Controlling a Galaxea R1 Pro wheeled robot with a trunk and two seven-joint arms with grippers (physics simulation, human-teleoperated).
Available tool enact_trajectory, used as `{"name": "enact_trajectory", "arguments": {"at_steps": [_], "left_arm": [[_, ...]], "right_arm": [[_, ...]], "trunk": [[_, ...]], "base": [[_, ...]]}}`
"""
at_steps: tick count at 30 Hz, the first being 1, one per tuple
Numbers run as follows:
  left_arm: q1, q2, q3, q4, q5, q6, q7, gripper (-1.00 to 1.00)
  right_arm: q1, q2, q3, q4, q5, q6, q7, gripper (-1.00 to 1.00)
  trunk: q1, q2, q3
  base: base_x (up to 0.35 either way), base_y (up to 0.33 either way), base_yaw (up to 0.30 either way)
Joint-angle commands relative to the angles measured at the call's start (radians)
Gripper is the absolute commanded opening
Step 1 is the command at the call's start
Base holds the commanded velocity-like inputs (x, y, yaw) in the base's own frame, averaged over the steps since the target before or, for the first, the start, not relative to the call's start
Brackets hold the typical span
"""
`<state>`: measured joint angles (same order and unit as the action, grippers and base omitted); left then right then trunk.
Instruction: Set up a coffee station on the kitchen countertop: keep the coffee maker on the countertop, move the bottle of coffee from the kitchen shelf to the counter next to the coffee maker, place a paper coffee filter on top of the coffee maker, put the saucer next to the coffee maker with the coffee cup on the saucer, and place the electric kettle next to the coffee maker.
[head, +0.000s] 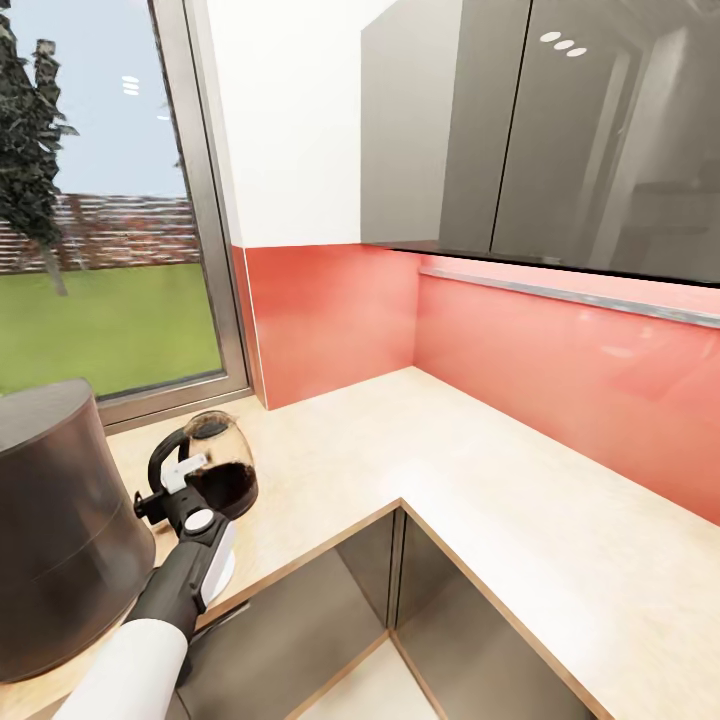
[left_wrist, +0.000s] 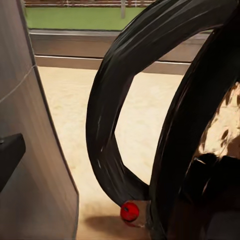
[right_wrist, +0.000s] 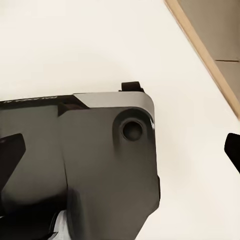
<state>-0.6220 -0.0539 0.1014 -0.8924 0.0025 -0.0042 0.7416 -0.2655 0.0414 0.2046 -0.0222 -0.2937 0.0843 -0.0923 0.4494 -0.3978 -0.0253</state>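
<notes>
Your left gripper (head: 170, 480) sits at the black loop handle of the electric kettle (head: 222, 462), reaching in from the counter's front edge. In the head view the fingers are right at the handle, but you cannot tell from these pictures whether they are clamped on it or slack around it. In the left wrist view the handle (left_wrist: 112, 110) arcs close in front of the camera, with a small red button (left_wrist: 129, 211) at its foot and the glass body with dark liquid (left_wrist: 220, 130) just beyond. The kettle stands upright on the kitchen countertop (head: 480, 470), just beside the coffee maker (head: 60, 530), whose tall dark grey body rises at the left of the head view and shows as a grey wall (left_wrist: 35, 165) in the left wrist view. Both stand in front of the window (head: 100, 200), near the corner of the red backsplash (head: 560, 380). Your right wrist camera looks at a dark grey robot part (right_wrist: 90, 165) over a pale floor; the right gripper's fingertips (right_wrist: 232, 147) show at both edges, spread wide apart with nothing between them.
</notes>
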Motion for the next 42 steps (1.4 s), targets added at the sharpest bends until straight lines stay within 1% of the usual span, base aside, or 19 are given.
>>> {"name": "enact_trajectory", "arguments": {"at_steps": [1,8,17,30,33,36,38,40,41,42], "left_arm": [[-0.001,-0.001,0.001,0.000,0.001,0.000,0.001,1.00],[-0.001,-0.006,-0.001,0.000,-0.003,0.000,0.001,1.00],[-0.002,-0.007,-0.002,-0.001,-0.005,0.000,0.001,1.00],[-0.001,-0.007,-0.002,-0.001,-0.005,0.000,0.000,1.00],[0.010,-0.004,-0.002,0.000,0.000,0.000,-0.007,1.00],[0.035,-0.004,-0.007,-0.003,0.001,0.000,-0.015,1.00],[0.052,-0.004,-0.009,-0.004,0.001,0.000,-0.033,1.00],[0.069,-0.003,-0.010,-0.004,0.002,0.001,-0.085,1.00],[0.079,-0.002,-0.011,-0.003,0.002,0.001,-0.127,1.00],[0.106,-0.001,-0.010,-0.003,0.002,0.001,-0.228,1.00]], "right_arm": [[0.000,0.000,0.009,-0.002,-0.008,0.006,-0.004,1.00],[0.000,-0.003,0.009,-0.006,-0.009,0.004,-0.006,1.00],[0.000,-0.004,0.009,-0.007,-0.010,0.000,-0.006,1.00],[0.000,-0.002,0.009,-0.007,-0.011,-0.001,-0.006,1.00],[-0.001,-0.001,0.009,-0.007,-0.011,-0.001,-0.006,1.00],[0.000,0.000,0.009,-0.008,-0.012,-0.003,-0.006,1.00],[0.000,0.000,0.009,-0.008,-0.014,-0.018,-0.006,1.00],[-0.001,0.001,0.009,-0.007,-0.014,-0.054,-0.006,1.00],[0.000,0.001,0.009,-0.006,-0.014,-0.075,-0.006,1.00],[0.000,0.001,0.008,-0.006,-0.013,-0.105,-0.006,1.00]], "trunk": [[0.001,-0.002,-0.002],[0.001,-0.002,-0.002],[0.001,-0.002,-0.002],[0.001,-0.002,-0.002],[0.001,-0.002,-0.002],[0.001,-0.002,-0.002],[0.001,-0.002,-0.002],[0.001,-0.002,-0.002],[0.001,-0.002,-0.002],[0.001,-0.002,-0.002]], "base": [[0.000,0.000,0.000],[-0.232,-0.061,0.000],[-0.295,-0.188,0.000],[-0.238,-0.202,0.000],[-0.285,-0.148,0.000],[-0.298,-0.128,0.000],[-0.306,-0.114,0.000],[-0.310,-0.101,0.000],[-0.311,-0.096,0.000],[-0.312,-0.092,0.000]]}}
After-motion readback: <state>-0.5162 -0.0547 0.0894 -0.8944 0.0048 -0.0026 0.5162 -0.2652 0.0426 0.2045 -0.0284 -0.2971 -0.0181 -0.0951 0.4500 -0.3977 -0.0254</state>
